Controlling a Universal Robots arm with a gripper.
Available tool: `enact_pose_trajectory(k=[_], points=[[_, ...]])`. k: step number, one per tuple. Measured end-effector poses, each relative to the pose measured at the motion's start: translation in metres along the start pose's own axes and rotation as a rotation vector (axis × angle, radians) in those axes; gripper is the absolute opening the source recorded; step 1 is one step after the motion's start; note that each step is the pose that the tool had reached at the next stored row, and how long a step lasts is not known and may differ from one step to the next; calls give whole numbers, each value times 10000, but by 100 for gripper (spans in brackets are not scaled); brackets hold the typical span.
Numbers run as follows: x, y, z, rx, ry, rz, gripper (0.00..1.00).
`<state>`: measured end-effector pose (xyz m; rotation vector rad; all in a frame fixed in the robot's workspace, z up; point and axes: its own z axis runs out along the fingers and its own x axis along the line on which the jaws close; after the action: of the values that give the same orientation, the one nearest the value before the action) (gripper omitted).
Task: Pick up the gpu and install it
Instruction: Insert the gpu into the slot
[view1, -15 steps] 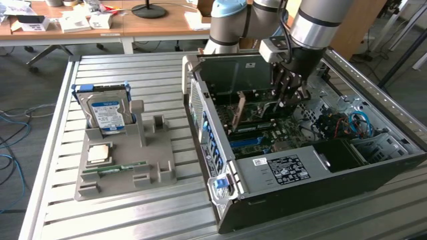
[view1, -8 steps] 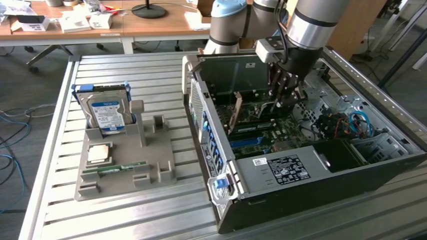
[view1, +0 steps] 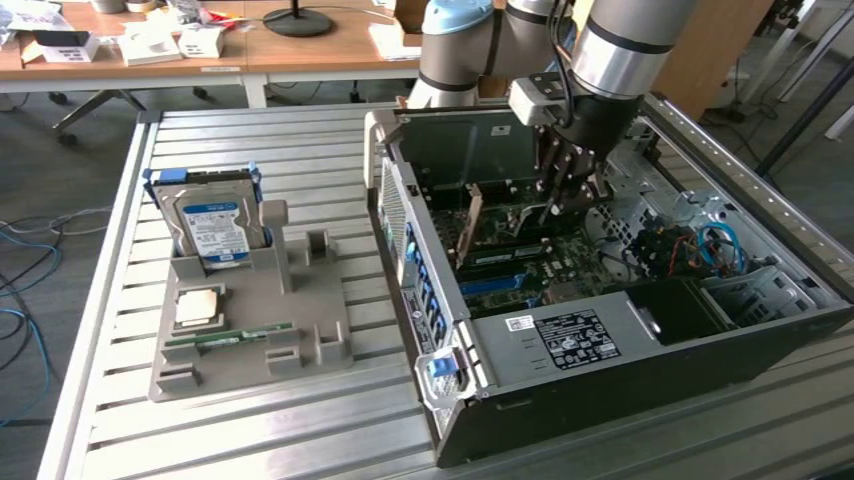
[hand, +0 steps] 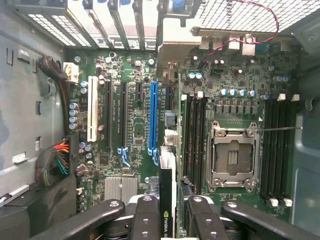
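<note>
Our tool (hand: 168, 204) is partly closed and clamps the gpu (hand: 167, 172) edge-on between its fingers, over the motherboard (hand: 135, 131) and just beside the blue slot (hand: 152, 117). Memory slots (hand: 192, 135) crowd the other side, and the case (view1: 561, 400) walls ring us. The hard drive (view1: 214, 225) stands well apart on the worktop (view1: 267, 440).

Soft, even indoor light

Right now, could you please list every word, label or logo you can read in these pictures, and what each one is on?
None reads clearly.
On the graphics card: a green logo, letters illegible.
On the hard drive: blue-white label, print too small.
On the power supply: white sticker, print blurred.
On the motherboard: white markings, too small.
</note>
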<state>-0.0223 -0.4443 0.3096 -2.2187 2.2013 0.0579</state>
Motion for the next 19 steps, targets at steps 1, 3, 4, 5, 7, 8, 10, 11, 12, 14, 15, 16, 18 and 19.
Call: enact_pose_trajectory(k=[1, 3, 4, 5, 7, 8, 10, 11, 12, 14, 15, 16, 18, 19], points=[[0, 6, 1, 1, -1, 2, 27], [0, 11, 1, 1, -1, 0, 27], [0, 12, 1, 0, 1, -2, 27], [1, 12, 3, 0, 1, -3, 27], [1, 14, 13, 1, -1, -1, 27], [1, 15, 18, 0, 0, -1, 27], [1, 15, 29, 0, -1, -1, 27], [1, 15, 35, 0, 0, -2, 27], [1, 16, 39, 0, 1, -1, 27], [2, 16, 41, -1, 2, -1, 27], [2, 16, 41, -1, 3, -1, 27], [2, 16, 42, -1, 1, -1, 27], [2, 16, 43, 0, 0, -1, 27], [2, 16, 43, 0, 0, -1, 27]])
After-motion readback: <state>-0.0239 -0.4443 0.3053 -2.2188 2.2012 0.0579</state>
